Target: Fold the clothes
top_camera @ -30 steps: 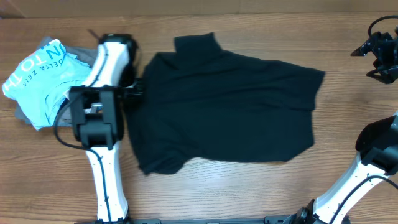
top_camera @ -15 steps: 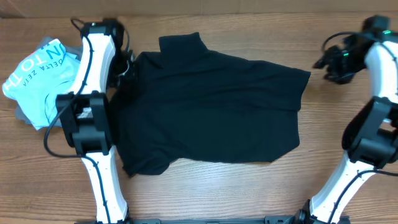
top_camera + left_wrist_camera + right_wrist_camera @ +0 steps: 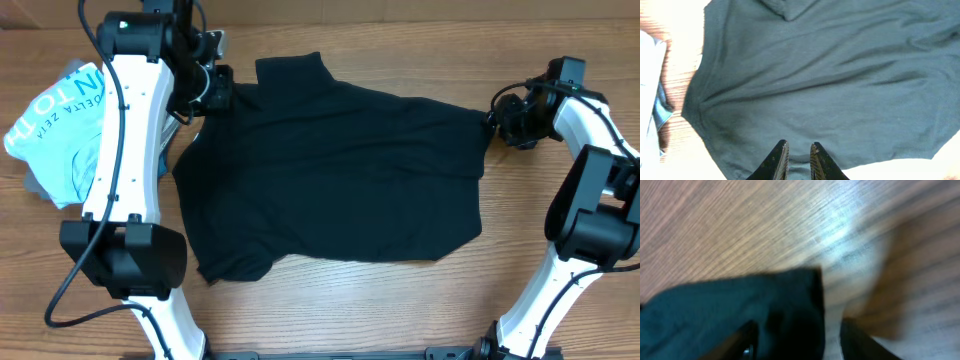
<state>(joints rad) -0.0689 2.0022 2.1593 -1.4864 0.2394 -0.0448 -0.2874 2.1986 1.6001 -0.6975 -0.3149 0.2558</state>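
Note:
The clothes, a plain black T-shirt (image 3: 330,170), lie spread across the wooden table, one sleeve pointing to the back and one to the front left. My left gripper (image 3: 213,86) hovers over the shirt's back left edge. In the left wrist view its jaws (image 3: 797,146) stand a narrow gap apart above the dark fabric (image 3: 820,80), with nothing between them. My right gripper (image 3: 502,122) is at the shirt's back right corner. In the blurred right wrist view it (image 3: 799,326) is open wide, and the shirt's corner (image 3: 790,295) lies between the fingers.
A light blue shirt with white lettering (image 3: 60,125) lies crumpled at the far left on grey garments (image 3: 38,188), close beside the left arm. Its edge shows in the left wrist view (image 3: 647,100). Bare wooden table (image 3: 400,310) runs along the front and right.
The left gripper has let go of the shirt's left edge and risen toward the back. The shirt slid left. The right arm swung in to the shirt's right corner, jaws narrowing.

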